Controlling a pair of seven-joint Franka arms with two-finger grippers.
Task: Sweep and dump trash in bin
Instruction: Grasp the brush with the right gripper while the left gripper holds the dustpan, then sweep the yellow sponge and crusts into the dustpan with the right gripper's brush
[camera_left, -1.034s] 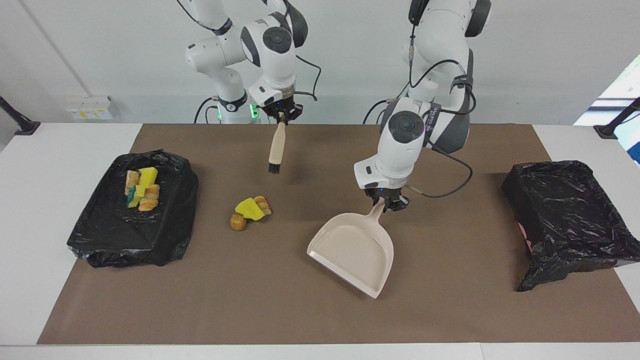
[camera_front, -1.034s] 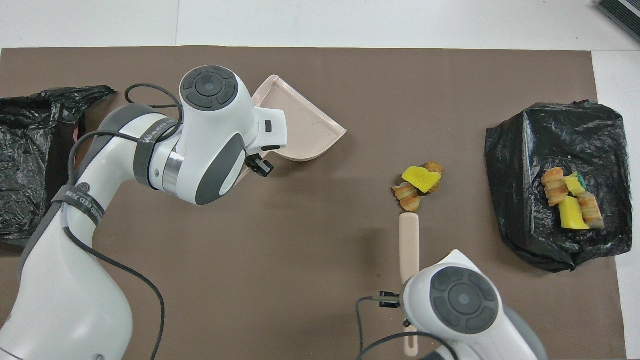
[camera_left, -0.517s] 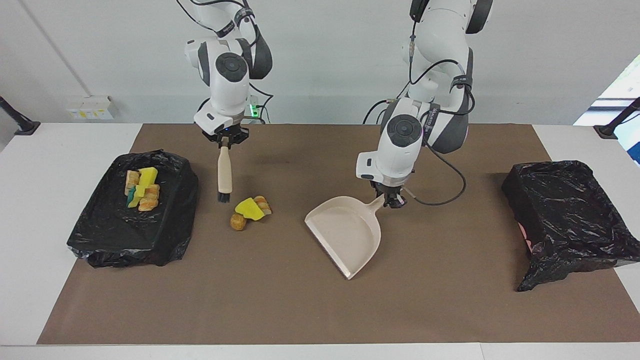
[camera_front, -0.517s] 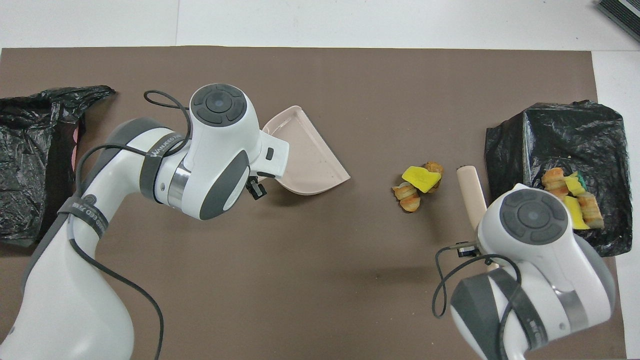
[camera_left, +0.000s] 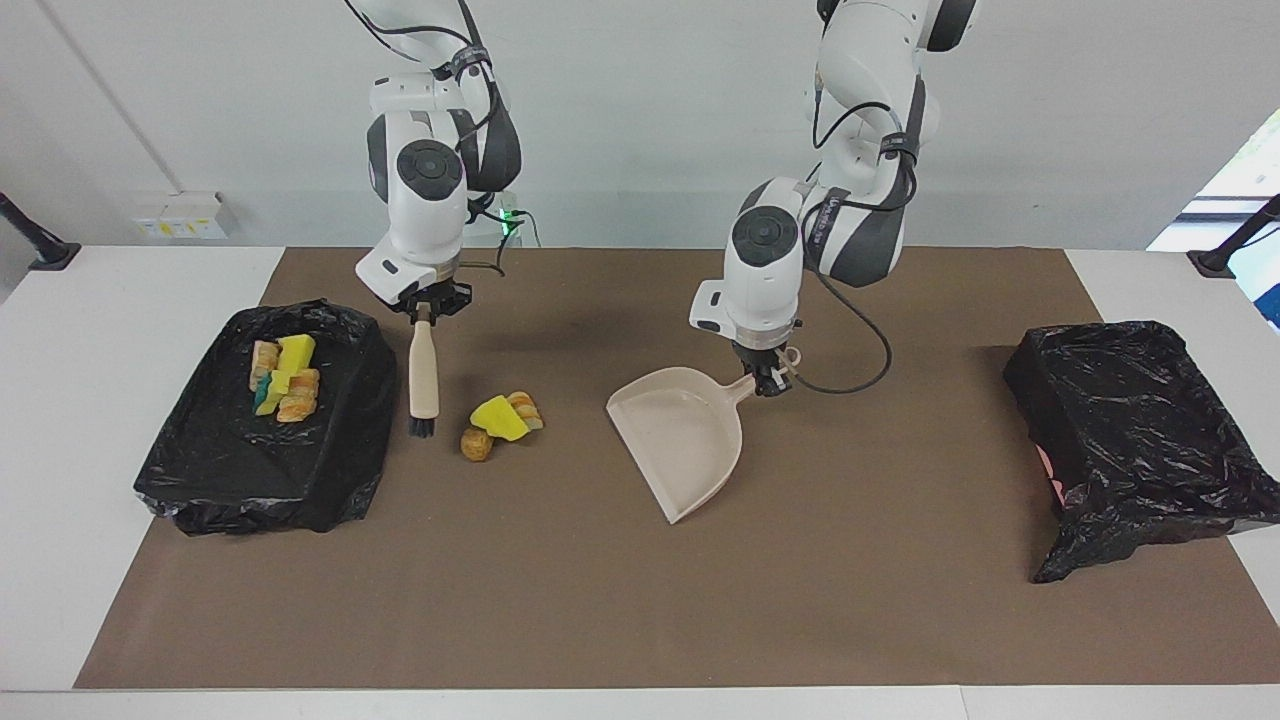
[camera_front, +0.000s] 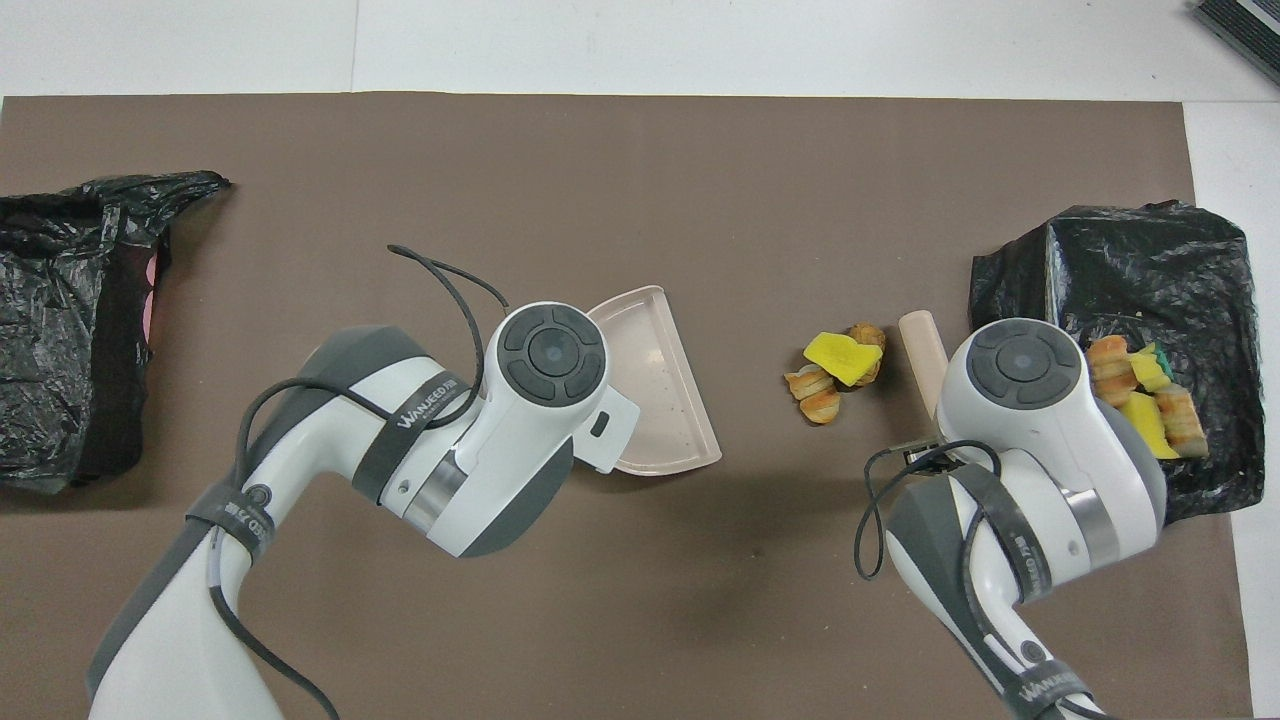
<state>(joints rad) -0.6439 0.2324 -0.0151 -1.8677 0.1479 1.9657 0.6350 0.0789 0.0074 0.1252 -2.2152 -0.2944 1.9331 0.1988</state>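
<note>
While the right gripper is clamped on the brush handle, bristles hung just beside the loose trash on the mat, the dustpan is pinched by its handle in the left gripper, well apart from that pile. More scraps are seen in the bin under the right arm. Sweeping is judged in hand; next, the pan must be set against the pile.

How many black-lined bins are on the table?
2. One bin sits at the right arm's end, with scraps in it; the other bin sits at the left arm's end, contents not visible.
</note>
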